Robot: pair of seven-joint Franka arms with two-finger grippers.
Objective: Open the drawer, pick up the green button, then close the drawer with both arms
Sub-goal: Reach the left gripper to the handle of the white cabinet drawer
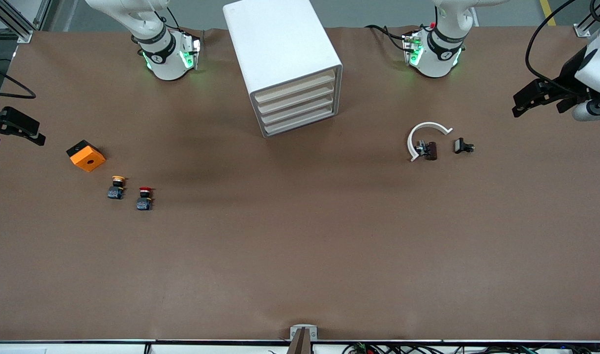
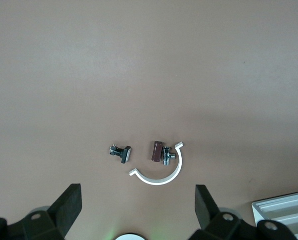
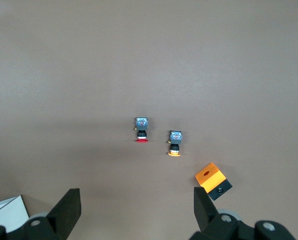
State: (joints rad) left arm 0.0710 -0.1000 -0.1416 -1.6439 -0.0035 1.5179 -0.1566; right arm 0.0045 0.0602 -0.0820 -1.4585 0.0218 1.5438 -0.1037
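Both white jointed arms wait, drawn out to the ends of the brown worktop (image 1: 300, 255). The left arm's black two-finger gripper (image 1: 538, 101) hangs over the worktop's edge at its own end, fingers (image 2: 64, 207) spread wide and holding nothing. The right arm's black two-finger gripper (image 1: 12, 129) hangs over the edge at its end, fingers (image 3: 64, 210) likewise spread wide and empty.

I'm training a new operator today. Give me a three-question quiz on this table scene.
1. True or false: all four drawers of the cabinet are shut.
2. Which lies nearest the orange block? A) yellow-capped button B) white curved clip C) red-capped button
3. How do the jaws of the left gripper and right gripper stand?

Key: 1 true; 2 A; 3 both open, holding nothing.
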